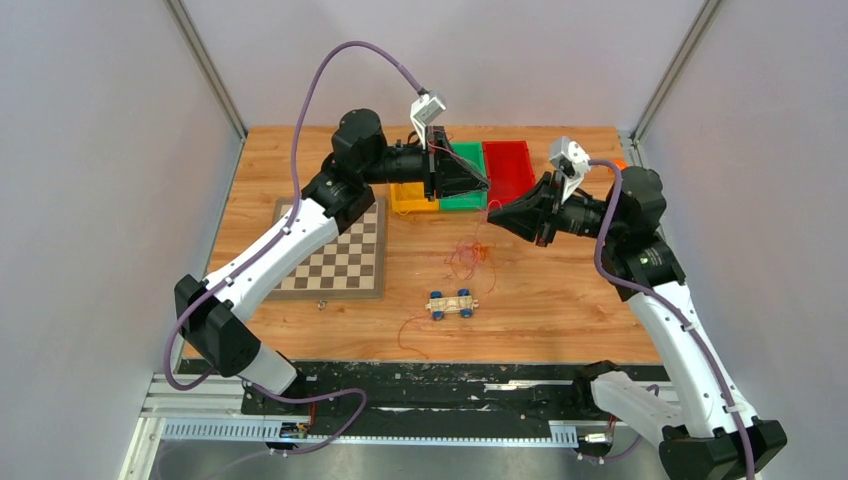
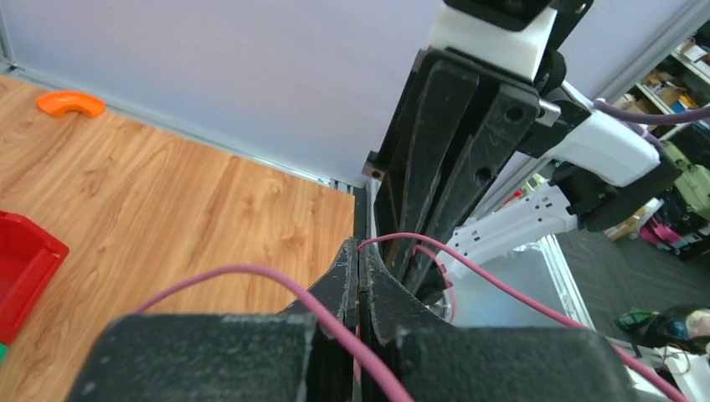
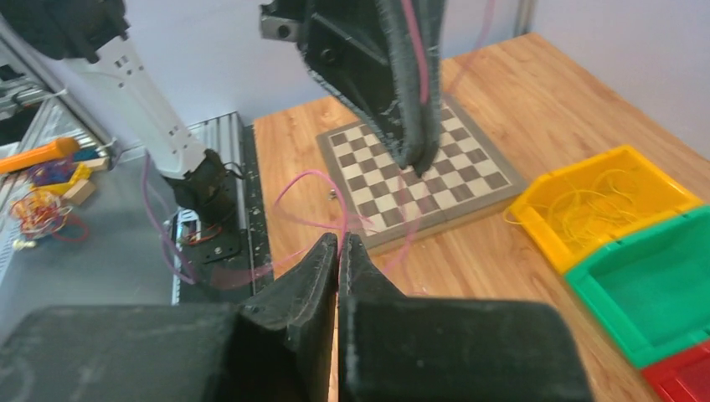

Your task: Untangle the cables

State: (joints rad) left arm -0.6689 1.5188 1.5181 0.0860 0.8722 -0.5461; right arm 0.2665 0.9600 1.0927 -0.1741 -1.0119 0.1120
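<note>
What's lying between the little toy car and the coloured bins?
A loose tangle of thin red and orange cables, seen in the top view.

Lab: enclosed wooden bench (image 1: 560, 310), aluminium rails (image 1: 400, 430).

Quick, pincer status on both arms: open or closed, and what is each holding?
Left pincer: closed, pinching a thin red cable.
Right pincer: closed, apparently on a red cable too; whether it is the same one cannot be told.
</note>
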